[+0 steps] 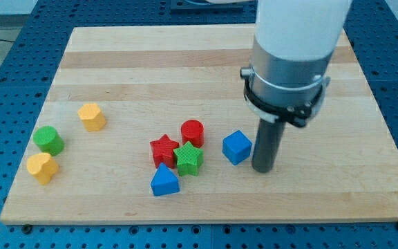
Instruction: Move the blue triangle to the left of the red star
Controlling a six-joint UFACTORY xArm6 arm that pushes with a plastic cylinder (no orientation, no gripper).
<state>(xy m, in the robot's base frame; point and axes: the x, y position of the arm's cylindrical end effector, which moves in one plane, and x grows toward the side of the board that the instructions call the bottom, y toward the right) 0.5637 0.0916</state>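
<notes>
Blue triangle (164, 182) lies just below the red star (163, 150), touching it, while my tip (262, 168), bare and holding nothing, stands just right of the blue cube (237, 147), beyond the green star (188, 159).

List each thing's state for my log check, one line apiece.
my tip: down on the board, just right of the blue cube
blue triangle: below the red star
green star: touching the red star
red cylinder: upright
</notes>
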